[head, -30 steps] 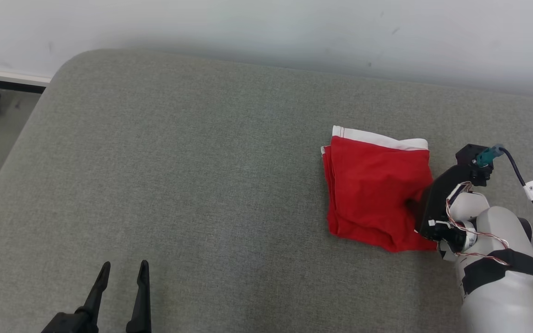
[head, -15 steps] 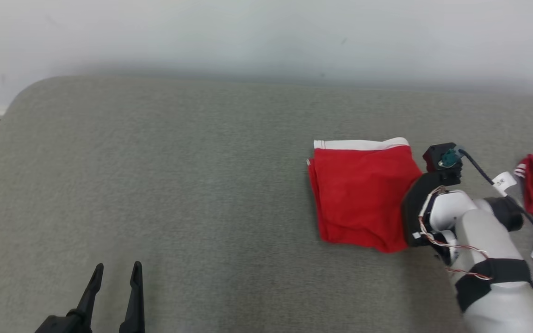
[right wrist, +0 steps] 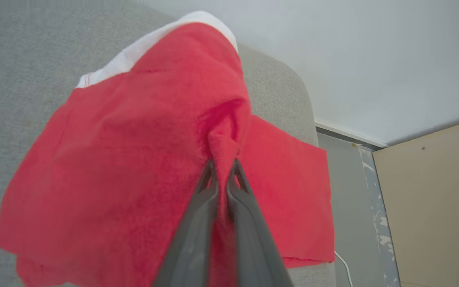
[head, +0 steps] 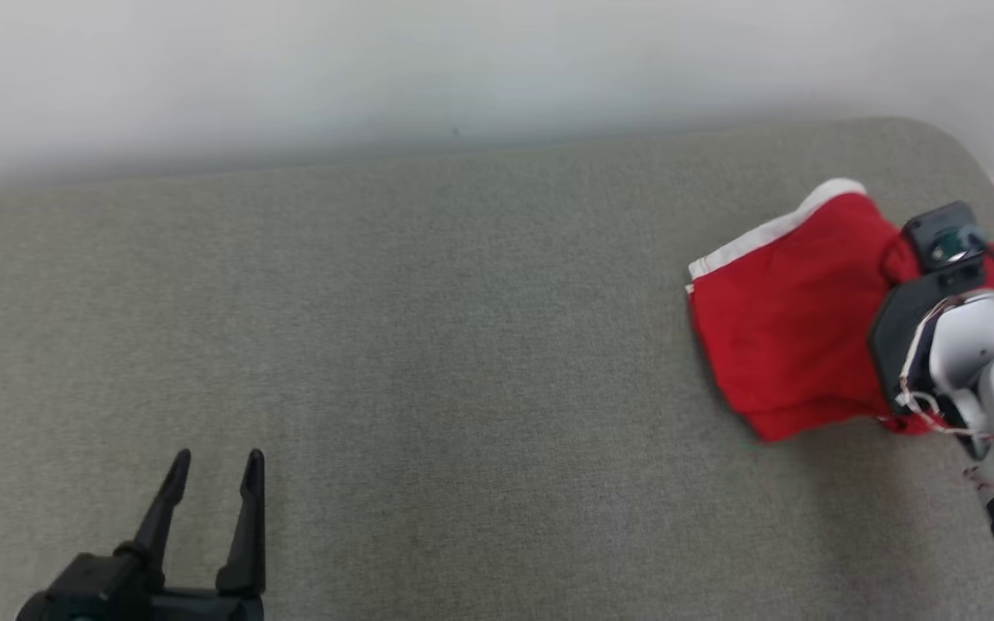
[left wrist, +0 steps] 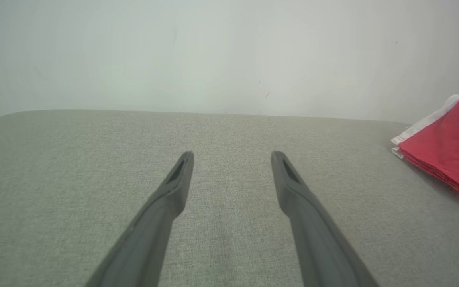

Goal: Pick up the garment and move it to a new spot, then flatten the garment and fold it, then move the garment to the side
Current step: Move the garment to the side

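- Grey upholstered surface [head: 428, 345]: your work area.
- Red garment [head: 786, 336]: looks already folded, near the right end, partly lifted; you likely have only the move aside left.
- Right hand [right wrist: 222, 165]: pinching a garment tuck.
- Left hand [head: 218, 457]: spread, empty.

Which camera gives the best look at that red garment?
The right wrist view: the garment spreads across it, with a bunched fold pinched in the shut right tool. The head view has it at the right edge, partly behind the arm; the left wrist view catches one corner.
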Motion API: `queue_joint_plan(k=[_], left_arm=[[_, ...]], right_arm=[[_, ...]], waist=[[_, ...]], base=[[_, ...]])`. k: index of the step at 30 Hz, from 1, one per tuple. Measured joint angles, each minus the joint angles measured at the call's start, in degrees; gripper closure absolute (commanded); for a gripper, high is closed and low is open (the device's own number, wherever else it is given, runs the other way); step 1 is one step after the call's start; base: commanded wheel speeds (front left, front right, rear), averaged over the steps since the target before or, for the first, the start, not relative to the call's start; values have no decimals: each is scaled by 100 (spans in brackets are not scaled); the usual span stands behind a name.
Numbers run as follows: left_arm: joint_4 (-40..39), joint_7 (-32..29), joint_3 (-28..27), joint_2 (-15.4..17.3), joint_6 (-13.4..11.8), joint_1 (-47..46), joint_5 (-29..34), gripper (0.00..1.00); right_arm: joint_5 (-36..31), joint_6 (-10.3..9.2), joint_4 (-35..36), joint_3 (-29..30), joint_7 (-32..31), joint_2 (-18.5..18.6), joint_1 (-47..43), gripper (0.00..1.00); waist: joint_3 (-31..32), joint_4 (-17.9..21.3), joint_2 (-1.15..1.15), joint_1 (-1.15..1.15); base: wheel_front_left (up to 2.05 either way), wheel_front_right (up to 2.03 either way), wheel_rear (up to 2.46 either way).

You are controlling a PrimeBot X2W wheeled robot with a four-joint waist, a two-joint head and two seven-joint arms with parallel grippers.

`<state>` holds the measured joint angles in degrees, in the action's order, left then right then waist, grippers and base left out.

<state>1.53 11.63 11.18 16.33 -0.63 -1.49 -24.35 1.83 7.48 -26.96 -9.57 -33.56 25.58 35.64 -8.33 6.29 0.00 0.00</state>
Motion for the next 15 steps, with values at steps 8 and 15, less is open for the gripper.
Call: queue_joint_plan(k=[8, 15], left_arm=[[-133, -165, 8, 193, 20, -273, 46, 0], [-201, -234, 16, 300, 76, -416, 49, 0]], right_arm=[[-276, 0, -550, 597, 575, 160, 250, 100], [-689, 0, -737, 1322, 790, 349, 253, 100]], waist=[[-517, 175, 1, 1], [-842, 154, 1, 1]], base=[[0, 0, 0], [0, 0, 0]])
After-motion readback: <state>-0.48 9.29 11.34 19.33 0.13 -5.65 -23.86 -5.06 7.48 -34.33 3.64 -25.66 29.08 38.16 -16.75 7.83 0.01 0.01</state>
